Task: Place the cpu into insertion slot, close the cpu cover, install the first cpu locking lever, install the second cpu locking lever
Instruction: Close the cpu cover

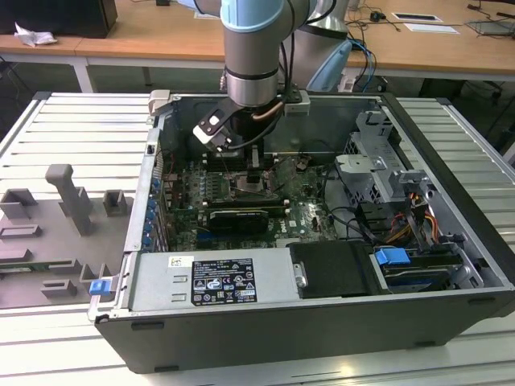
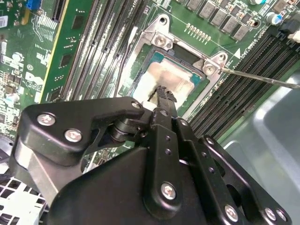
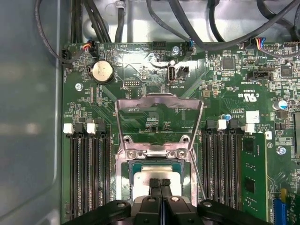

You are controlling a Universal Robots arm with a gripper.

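An open computer case (image 1: 265, 346) lies on its side on a pale, ribbed metal surface (image 1: 72, 129). Inside are a green circuit board (image 3: 140, 79), a grey power box (image 1: 217, 281), a black card (image 1: 237, 219), a metal drive cage (image 1: 378, 153) and loose cables (image 3: 187, 23).

The cpu (image 3: 140, 172) sits flat in the insertion slot (image 2: 161, 35), between rows of long memory slots (image 3: 89, 173). The cpu cover (image 3: 140, 104) is up, hinged at the slot's edge and leaning back over the board. A thin metal lever (image 2: 262, 80) sticks out sideways from one corner of the slot.

The pincer (image 3: 160, 183) hangs over the middle of the cpu, its two fingers pressed together and holding nothing; whether the tips touch the chip cannot be told.

Grey plastic blocks (image 1: 68, 197) stand on the surface at the exterior view's left. Wooden desks (image 1: 145, 40) run behind.
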